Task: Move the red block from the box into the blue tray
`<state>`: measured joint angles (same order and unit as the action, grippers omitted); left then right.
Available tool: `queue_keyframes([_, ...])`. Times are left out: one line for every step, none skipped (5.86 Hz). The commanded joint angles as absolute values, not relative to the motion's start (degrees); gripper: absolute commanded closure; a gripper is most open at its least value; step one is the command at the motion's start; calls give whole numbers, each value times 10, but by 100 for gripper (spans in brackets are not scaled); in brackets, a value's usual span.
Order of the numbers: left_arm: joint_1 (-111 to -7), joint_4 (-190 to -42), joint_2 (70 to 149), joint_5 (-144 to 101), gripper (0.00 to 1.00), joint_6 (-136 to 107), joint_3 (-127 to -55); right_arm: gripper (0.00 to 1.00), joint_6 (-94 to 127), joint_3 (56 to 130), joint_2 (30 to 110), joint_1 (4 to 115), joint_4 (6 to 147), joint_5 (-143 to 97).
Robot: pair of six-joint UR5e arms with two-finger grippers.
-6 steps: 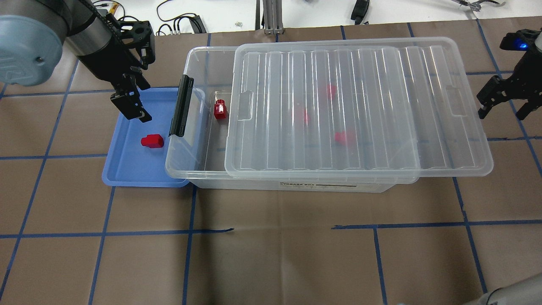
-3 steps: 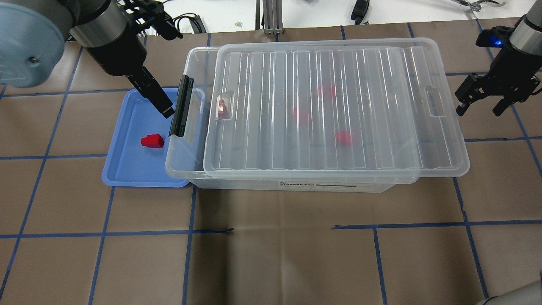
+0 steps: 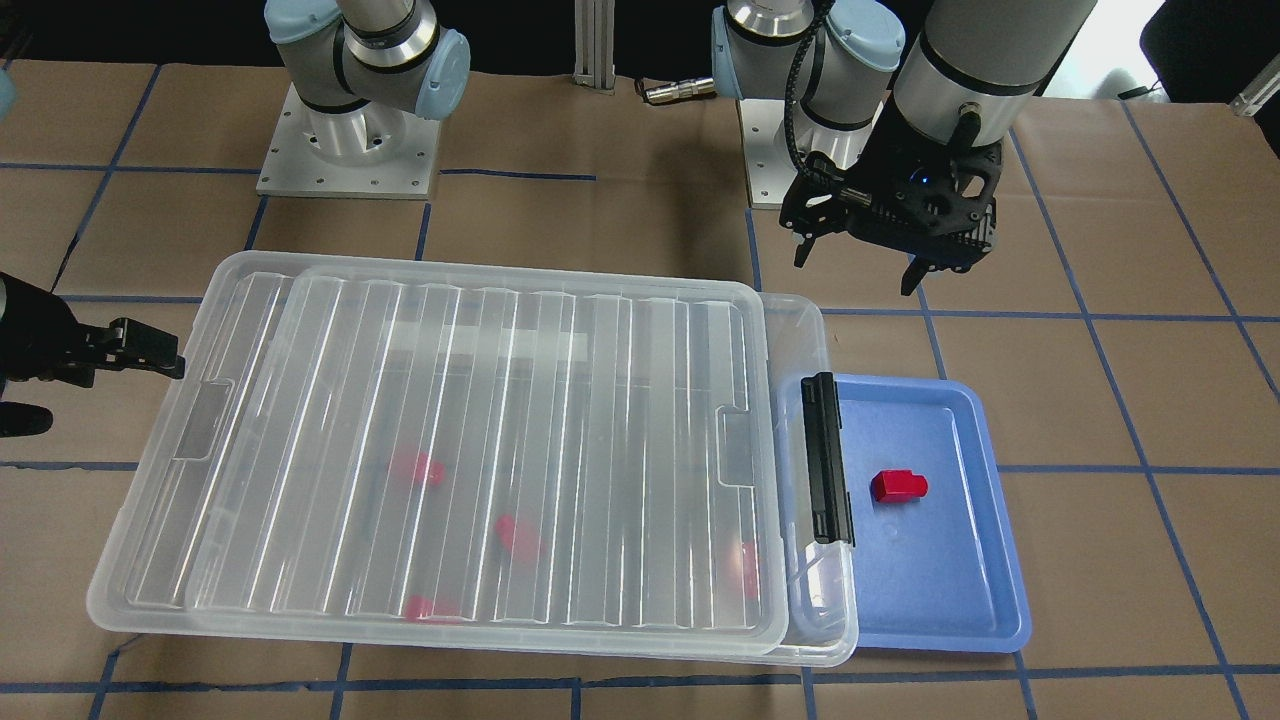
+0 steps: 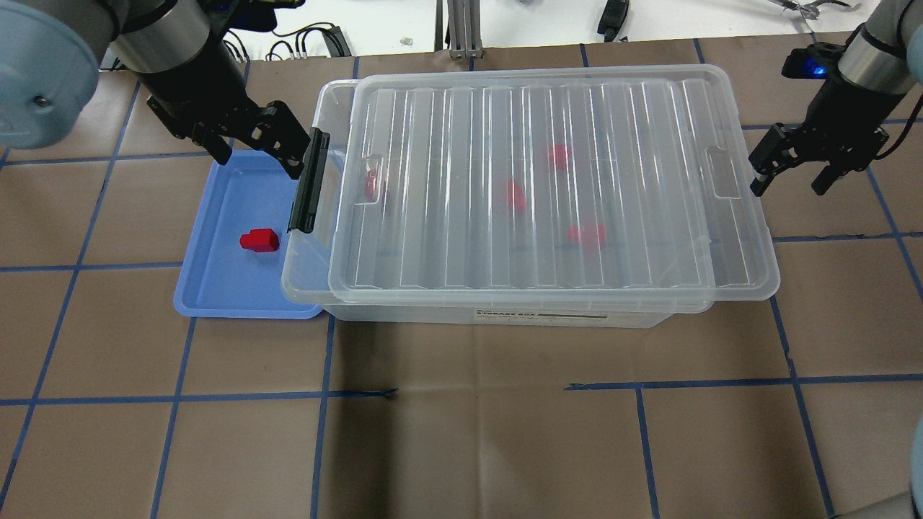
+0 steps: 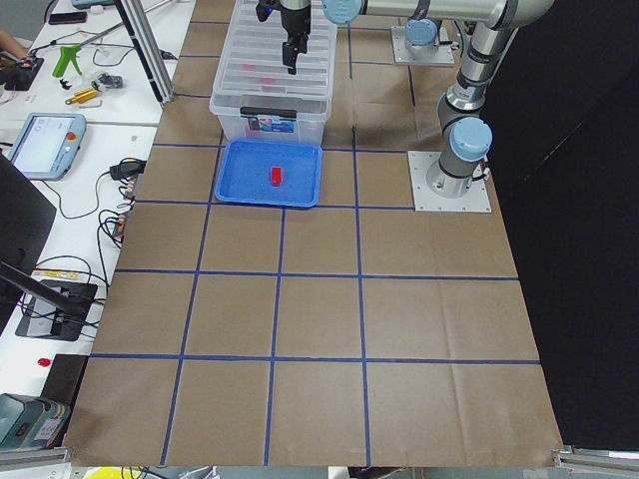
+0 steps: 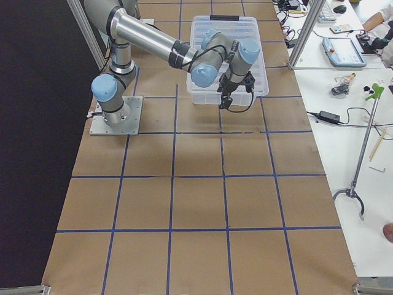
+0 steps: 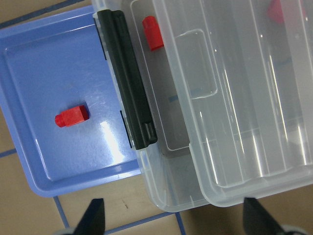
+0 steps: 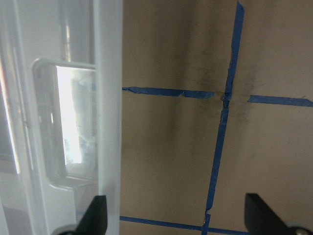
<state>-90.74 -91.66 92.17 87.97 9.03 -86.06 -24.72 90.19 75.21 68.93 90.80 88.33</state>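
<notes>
Brown-papered table [image 4: 461, 432]; on it the red block [image 4: 259, 240] lies in the tray [image 4: 209, 288]. Trouble would come from the lid [image 4: 613, 144] — it rests askew on the box [image 4: 306, 277], and a brush from either gripper could slide it. Block lies near my left gripper [image 4: 257, 163], wide and empty by the latch [image 4: 308, 180]; right gripper [image 4: 787, 186], wide too, hangs well apart.

Bright even overhead light; white glare streaks on lid [image 3: 480, 440]; right wrist view soft-focused.
</notes>
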Motion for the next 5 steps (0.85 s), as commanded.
queue_keyframes([-908,-961,897,882,1,1,-855,0,-247,904,760,691,909,880])
queue_keyframes([-906,-962,890,882,1,-8,-855,0,-242,896,773,706,909,881])
queue_keyframes([-906,-961,889,890,1,-8,-856,0,-194,890,805,744,911,888])
queue_keyframes([-906,-960,889,889,1,-7,-860,0,-137,889,820,771,910,889])
queue_keyframes([-906,-959,889,888,1,-5,-860,0,-80,889,844,803,902,891])
